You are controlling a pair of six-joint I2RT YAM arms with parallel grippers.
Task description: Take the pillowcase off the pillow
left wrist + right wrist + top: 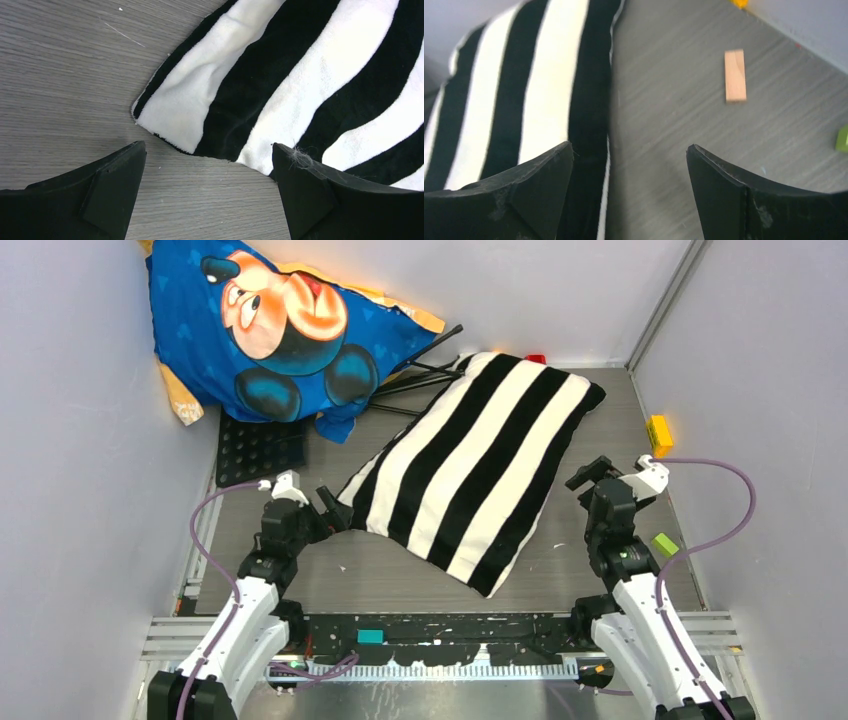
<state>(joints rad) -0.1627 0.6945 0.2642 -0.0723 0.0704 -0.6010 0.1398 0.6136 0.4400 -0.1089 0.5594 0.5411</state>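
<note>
The black and cream striped pillowcase [480, 465] lies diagonally across the middle of the table, plump and filled; the pillow itself is hidden inside it. My left gripper [330, 508] is open and empty, just off the pillowcase's near-left corner, which shows close up in the left wrist view [280, 85]. My right gripper [592, 472] is open and empty beside the pillowcase's right long edge, seen at the left of the right wrist view [539, 85]. In the wrist views the left gripper [208, 148] and right gripper [629, 149] each have one finger over the pillowcase and the other over bare table.
A blue Mickey Mouse cushion [285, 330] leans in the back left corner over a black perforated tray [255, 445]. Black rods [425, 370] lie behind the pillowcase. A yellow block [659, 432], a green block [664, 544] and a wooden block [735, 76] lie at the right.
</note>
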